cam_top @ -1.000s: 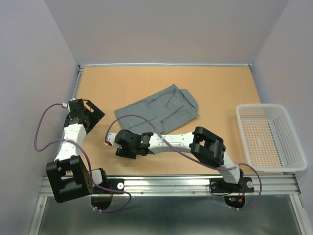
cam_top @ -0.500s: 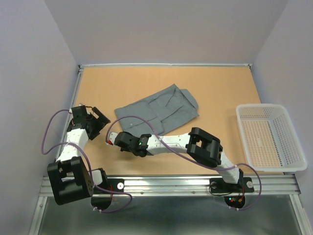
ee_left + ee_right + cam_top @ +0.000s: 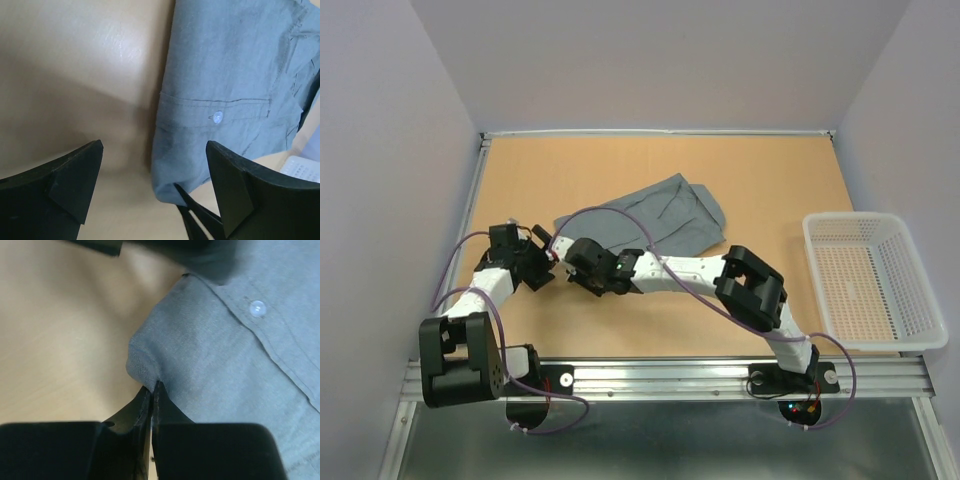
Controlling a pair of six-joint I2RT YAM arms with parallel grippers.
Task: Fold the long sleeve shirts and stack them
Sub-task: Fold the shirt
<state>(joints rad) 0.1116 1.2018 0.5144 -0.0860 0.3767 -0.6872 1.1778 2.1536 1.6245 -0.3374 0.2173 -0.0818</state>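
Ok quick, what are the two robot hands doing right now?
Left gripper: open, holding nothing.
Right gripper: shut, pinching the grey shirt at its edge.

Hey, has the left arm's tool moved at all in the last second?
Yes. The left tool has swung away from the left edge of the table, toward the near corner of the shirt.

Tan tabletop [image 3: 770, 170], pale lilac walls [image 3: 650, 60], metal front rail [image 3: 670, 374].
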